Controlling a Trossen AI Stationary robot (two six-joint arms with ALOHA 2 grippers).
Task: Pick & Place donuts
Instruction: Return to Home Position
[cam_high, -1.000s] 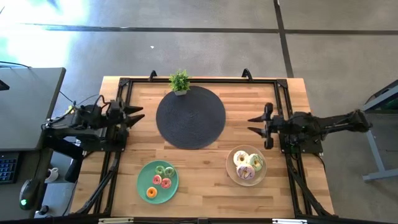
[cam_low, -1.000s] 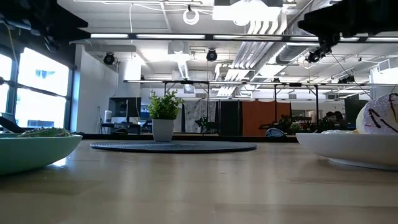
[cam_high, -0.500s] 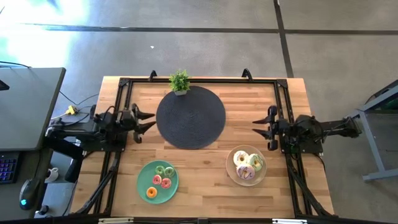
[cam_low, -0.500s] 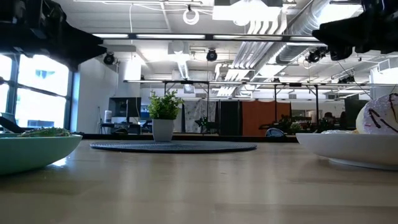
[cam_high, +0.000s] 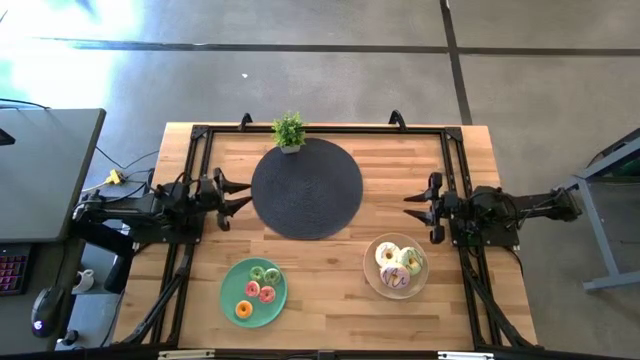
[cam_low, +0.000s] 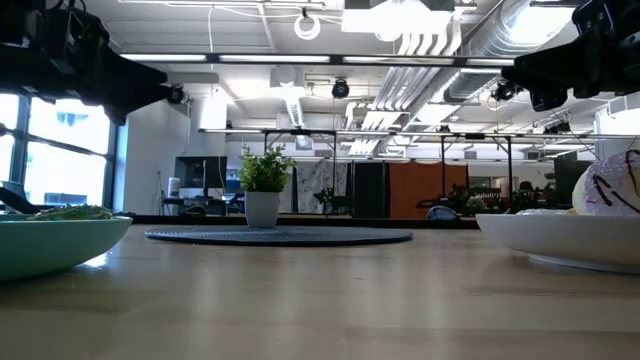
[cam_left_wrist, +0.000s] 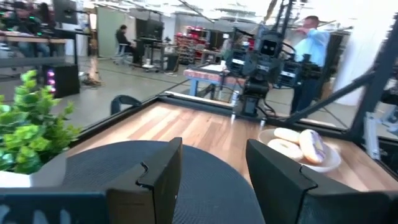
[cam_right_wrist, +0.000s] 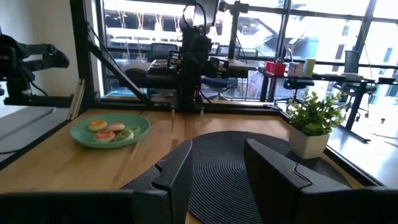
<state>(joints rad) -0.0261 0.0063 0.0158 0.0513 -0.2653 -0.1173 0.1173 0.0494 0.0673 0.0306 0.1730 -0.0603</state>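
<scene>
While the left claw (cam_high: 247, 194) and right claw (cam_high: 407, 205) flank the dark mat (cam_high: 306, 188), part open and empty, four small donuts (cam_high: 256, 289) lie flat, holes up, on the green plate (cam_high: 228, 292) and three larger donuts (cam_high: 398, 268) on the pale plate (cam_high: 368, 259), near it.

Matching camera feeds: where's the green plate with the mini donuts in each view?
High view: green plate lower left of centre, below the dark round mat.
Low view: far left, foreground.
Left wrist view: not in it.
Right wrist view: on bare wood beside the mat, across the table.
Shared landmark: that mat, in all four.
</scene>
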